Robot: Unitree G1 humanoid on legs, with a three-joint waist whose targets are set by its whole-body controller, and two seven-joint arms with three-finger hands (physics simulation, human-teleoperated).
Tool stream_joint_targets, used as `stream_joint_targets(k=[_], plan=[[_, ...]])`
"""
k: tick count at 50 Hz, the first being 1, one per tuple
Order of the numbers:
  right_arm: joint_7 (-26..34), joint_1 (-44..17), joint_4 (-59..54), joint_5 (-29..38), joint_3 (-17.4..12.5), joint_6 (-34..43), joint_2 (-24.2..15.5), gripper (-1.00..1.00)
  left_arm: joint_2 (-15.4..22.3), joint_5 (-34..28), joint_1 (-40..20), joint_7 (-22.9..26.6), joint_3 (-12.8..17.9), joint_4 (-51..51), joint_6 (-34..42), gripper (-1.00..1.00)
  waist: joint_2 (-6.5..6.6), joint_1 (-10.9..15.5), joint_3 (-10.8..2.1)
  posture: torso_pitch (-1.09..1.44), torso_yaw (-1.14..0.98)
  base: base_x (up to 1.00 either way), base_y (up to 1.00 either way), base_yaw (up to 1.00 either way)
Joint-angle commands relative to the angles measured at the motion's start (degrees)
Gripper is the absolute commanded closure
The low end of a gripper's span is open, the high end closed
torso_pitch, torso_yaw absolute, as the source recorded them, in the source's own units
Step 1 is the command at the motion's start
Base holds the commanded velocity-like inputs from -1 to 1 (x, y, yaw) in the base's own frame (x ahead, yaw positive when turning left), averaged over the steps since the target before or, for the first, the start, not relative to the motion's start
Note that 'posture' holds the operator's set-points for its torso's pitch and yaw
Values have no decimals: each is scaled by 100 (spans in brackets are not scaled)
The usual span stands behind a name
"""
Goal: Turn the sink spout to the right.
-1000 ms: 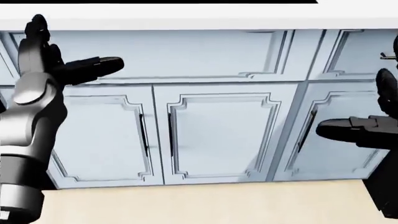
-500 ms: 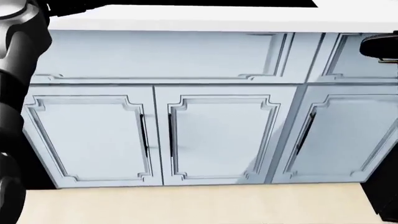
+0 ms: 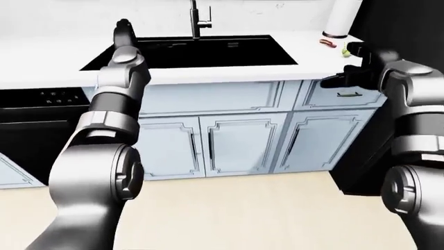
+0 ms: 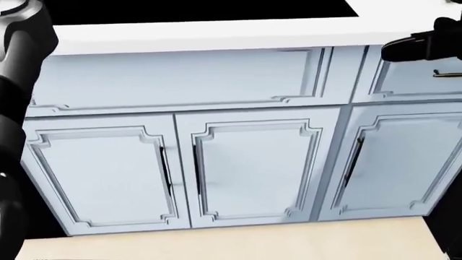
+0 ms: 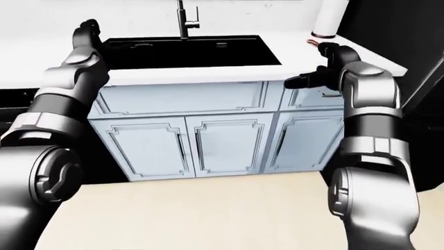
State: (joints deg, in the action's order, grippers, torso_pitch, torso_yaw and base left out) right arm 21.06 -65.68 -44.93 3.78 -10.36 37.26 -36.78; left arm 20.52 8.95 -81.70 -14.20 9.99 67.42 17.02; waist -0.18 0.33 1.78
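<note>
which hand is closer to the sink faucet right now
Left. The left hand is raised beside the sink's left edge, left of the faucet. The right hand hangs past the counter's edge, far right.

No readable text, label, brand or number shows in any view.

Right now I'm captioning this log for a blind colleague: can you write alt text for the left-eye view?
Both grey robot arms are raised toward a white counter holding a black rectangular sink with a dark upright faucet spout behind it. The left hand and right hand touch nothing. Pale blue cabinet doors fill the space below.
</note>
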Motion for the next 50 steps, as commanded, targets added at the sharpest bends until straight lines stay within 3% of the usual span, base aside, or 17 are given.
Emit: stream_joint_targets(k=[1, 4, 5, 6, 8, 15, 17, 19, 20, 22, 30, 35, 36, 37, 45, 48, 50], plan=[[33, -285, 274, 62, -60, -257, -82, -100, 125, -41, -237, -29, 21, -204, -216, -100, -49, 20, -170, 0, 0, 14, 0, 0], [82, -376, 131, 173, -16, -408, -61, -100, 108, -49, -252, -52, 19, -184, -236, -100, 324, -42, -226, 0, 0, 13, 0, 0], [98, -408, 22, 203, -10, -526, -38, -100, 98, -45, -240, -53, 17, -217, -221, -100, 366, -96, -280, 0, 0, 12, 0, 0], [108, -431, -50, 168, -64, -667, -9, -100, 90, -39, -223, -48, 15, -250, -205, -100, 276, -44, -224, 0, 0, 13, 0, 0], [105, -465, -132, 188, -65, -758, 4, -100, 86, -40, -212, -51, 11, -261, -205, -100, 345, -58, -207, 0, 0, 13, 0, 0], [97, -695, -503, 318, 8, -967, 86, -100, 99, -36, -223, -49, 12, -273, -201, -100, -18, -9, -174, 0, 0, 13, 0, 0], [107, -757, -562, 346, 17, -975, 89, -100, 116, -36, -235, -44, 16, -256, -205, -100, -204, 19, -183, 0, 0, 13, 0, 0], [127, -816, -611, 373, 29, -980, 92, -100, 138, -41, -263, -40, 23, -204, -225, -100, -544, 52, -251, 0, 0, 13, 0, 0], [132, -837, -628, 389, 34, -983, 94, -100, 155, -47, -287, -43, 29, -157, -244, -100, -575, 95, -299, 0, 0, 13, 0, 0], [154, -880, -629, 417, 44, -962, 95, -100, 199, -65, -350, -57, 49, -10, -305, -100, -503, 70, -217, 0, 0, 13, 0, 0], [226, -960, -530, 501, 48, -838, 86, -100, 397, -156, -487, -138, 139, 309, -451, -100, -54, 13, -179, 0, 0, 13, 0, 0], [232, -974, -546, 525, 36, -853, 105, -100, 470, -202, -543, -168, 178, 362, -493, -100, 488, -128, -299, 0, 0, 13, 0, 0], [235, -966, -526, 523, 29, -837, 103, -100, 491, -218, -539, -168, 179, 365, -522, -100, 368, -67, -245, 0, 0, 12, 0, 0], [242, -965, -503, 526, 28, -817, 98, -100, 500, -236, -534, -170, 178, 375, -554, -100, 436, -100, -220, 0, 0, 12, 0, 0], [269, -989, -468, 551, 33, -758, 96, -100, 571, -288, -592, -160, 215, 388, -604, -100, 39, -27, -197, 0, 0, 13, 0, 0], [273, -1048, -545, 568, 46, -780, 100, -100, 581, -304, -603, -169, 220, 408, -621, -100, -266, 29, -205, 0, 0, 13, 0, 0], [283, -1069, -552, 580, 51, -771, 95, -100, 591, -313, -623, -173, 226, 423, -622, -100, -675, 50, -297, 0, 0, 13, 0, 0]])
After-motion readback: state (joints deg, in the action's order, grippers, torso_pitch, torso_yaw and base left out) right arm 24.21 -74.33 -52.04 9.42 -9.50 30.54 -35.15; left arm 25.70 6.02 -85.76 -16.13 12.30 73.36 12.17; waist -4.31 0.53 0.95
